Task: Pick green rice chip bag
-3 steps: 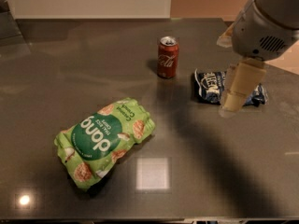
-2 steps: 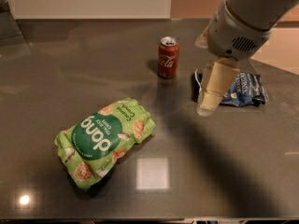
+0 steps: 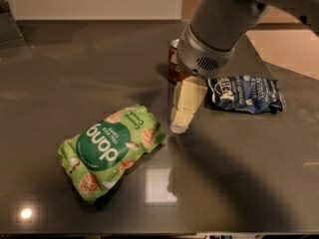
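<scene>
The green rice chip bag (image 3: 110,151) lies flat on the dark table (image 3: 75,68), left of centre and near the front. It is light green, with a dark green circle reading "dang" and chip pictures. My gripper (image 3: 180,122) hangs from the arm at upper right. Its cream fingertips are just right of the bag's upper right corner and above the table, apart from the bag. It holds nothing.
A red soda can (image 3: 175,63) stands behind the gripper, partly hidden by the wrist. A dark blue snack bag (image 3: 244,94) lies to the right. The table's right edge runs diagonally at the upper right, with a lighter floor beyond it.
The arm has swung left from over the blue bag toward the green bag. It now covers part of the can. The bags and the can have not moved.
</scene>
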You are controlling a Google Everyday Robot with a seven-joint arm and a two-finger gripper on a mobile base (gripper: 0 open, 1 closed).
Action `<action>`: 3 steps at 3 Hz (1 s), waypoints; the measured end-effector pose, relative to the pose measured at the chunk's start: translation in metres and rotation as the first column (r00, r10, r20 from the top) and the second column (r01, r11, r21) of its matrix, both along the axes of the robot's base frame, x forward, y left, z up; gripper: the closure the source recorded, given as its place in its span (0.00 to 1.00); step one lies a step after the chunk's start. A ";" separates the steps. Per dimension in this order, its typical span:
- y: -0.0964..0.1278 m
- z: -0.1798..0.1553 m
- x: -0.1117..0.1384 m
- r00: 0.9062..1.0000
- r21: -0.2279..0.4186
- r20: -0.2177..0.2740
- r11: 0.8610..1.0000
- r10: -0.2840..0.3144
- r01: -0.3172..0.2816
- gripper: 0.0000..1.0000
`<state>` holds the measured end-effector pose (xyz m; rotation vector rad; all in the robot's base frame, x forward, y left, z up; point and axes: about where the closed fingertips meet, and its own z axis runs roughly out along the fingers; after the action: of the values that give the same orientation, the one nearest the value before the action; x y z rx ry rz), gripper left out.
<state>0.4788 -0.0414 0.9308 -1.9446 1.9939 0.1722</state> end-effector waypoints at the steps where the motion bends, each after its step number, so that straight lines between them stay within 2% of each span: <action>1: 0.029 -0.024 -0.001 0.999 -0.002 -0.024 1.000 0.030 -0.030 0.00; 3: 0.064 -0.069 -0.011 0.993 -0.038 -0.085 0.996 0.082 -0.086 0.00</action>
<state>0.4682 0.0229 0.8614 -2.0810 1.9830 0.2381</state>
